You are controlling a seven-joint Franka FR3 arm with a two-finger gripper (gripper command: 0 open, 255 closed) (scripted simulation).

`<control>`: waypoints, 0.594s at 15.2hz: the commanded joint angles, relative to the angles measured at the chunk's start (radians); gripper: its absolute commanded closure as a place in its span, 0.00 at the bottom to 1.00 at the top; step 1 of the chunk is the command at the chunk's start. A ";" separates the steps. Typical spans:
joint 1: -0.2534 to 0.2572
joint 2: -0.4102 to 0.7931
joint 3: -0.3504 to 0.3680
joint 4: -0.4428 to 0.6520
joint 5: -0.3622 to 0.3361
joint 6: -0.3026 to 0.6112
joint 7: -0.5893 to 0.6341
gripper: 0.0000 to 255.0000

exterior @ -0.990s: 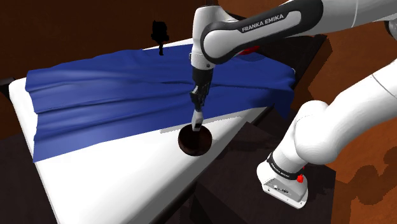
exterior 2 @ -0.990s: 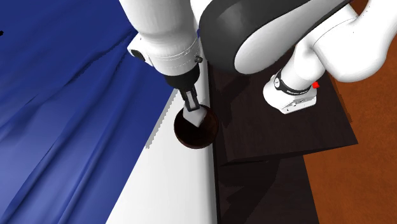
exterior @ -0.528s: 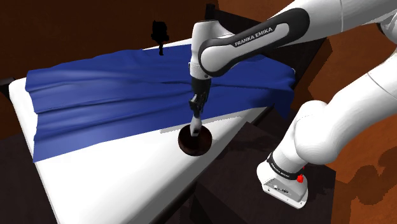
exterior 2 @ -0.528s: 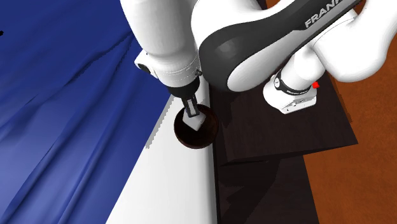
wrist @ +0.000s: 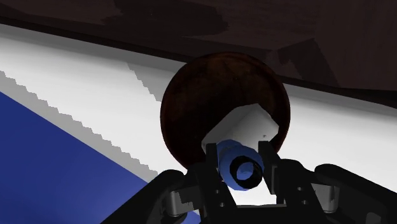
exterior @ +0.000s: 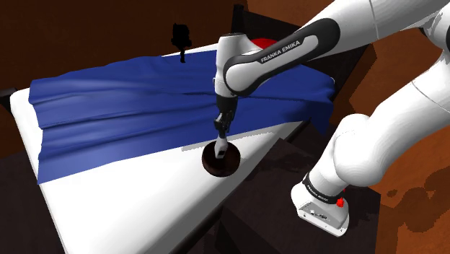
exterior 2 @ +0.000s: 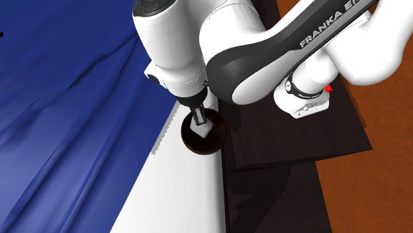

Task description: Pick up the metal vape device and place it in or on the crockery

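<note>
Vape device (wrist: 245, 127): a white block-shaped body with a blue cylindrical end that has a dark ring. It is clamped between the 2 black fingers (wrist: 210, 175) of the gripper (wrist: 240, 167), which press on the blue end from either side. The white body points away from the hand, into the opening of the dark brown bowl (wrist: 191, 83). Whether its far end touches the bowl's inner surface cannot be told.

Shoulder view, centre of frame: the gripper (exterior: 223, 130) hangs straight down from the white arm, and the vape device (exterior: 221, 146) stands nearly upright, with its lower part inside the rim of the bowl (exterior: 220, 167). The bowl rests on a white surface (exterior: 130, 198) close to that surface's edge. A rumpled blue cloth (exterior: 130, 108) covers the upper left and centre of the frame; its hem lies near the bowl without touching it.

Second exterior view, centre of frame: the gripper (exterior 2: 197, 112) holds the vape device (exterior 2: 200, 126) over the bowl (exterior 2: 198, 145). The blue cloth (exterior 2: 66, 99) fills the left half, the white surface (exterior 2: 179, 192) runs to the lower centre, and a dark tabletop (exterior 2: 284, 145) lies just to the right of the bowl.
</note>
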 commanded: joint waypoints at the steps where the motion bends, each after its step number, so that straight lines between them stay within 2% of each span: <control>1: 0.000 0.001 0.000 -0.001 0.000 0.002 0.000 1.00; 4: 0.000 0.001 0.000 -0.001 0.000 0.002 0.000 1.00; 5: 0.000 0.001 0.000 -0.001 0.000 0.002 0.000 0.00; 9: 0.000 0.001 0.000 -0.001 0.000 0.002 0.000 0.00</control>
